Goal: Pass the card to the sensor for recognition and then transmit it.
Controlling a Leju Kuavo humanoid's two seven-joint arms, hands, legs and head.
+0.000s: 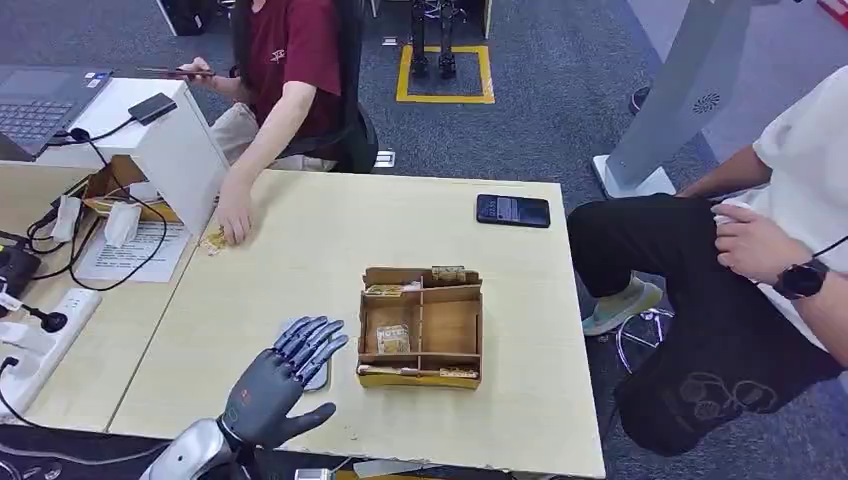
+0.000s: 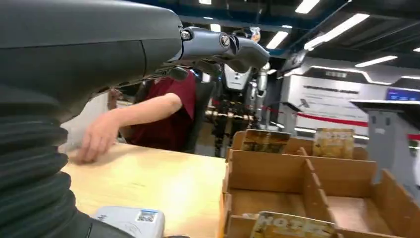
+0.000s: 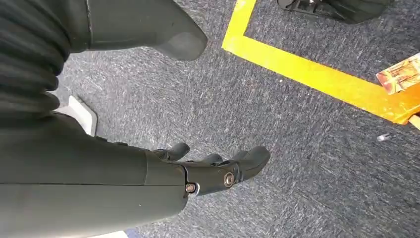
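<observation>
Cards (image 1: 392, 339) with yellow print sit in the compartmented cardboard box (image 1: 421, 325) on the pale wooden worktop (image 1: 300, 260) — the left hand (image 1: 285, 375) hovers flat, empty, over a grey sensor pad (image 2: 131, 220). Right wrist view: right hand (image 3: 218, 166) loosely spread above carpet, holding nothing.

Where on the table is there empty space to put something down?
Bare pale wooden tabletop stretches between the black phone, the person's hand and the brown cardboard divided box. More lies right of the box. It is mostly bare near the robot's left hand, which hovers over a small grey sensor pad.
</observation>
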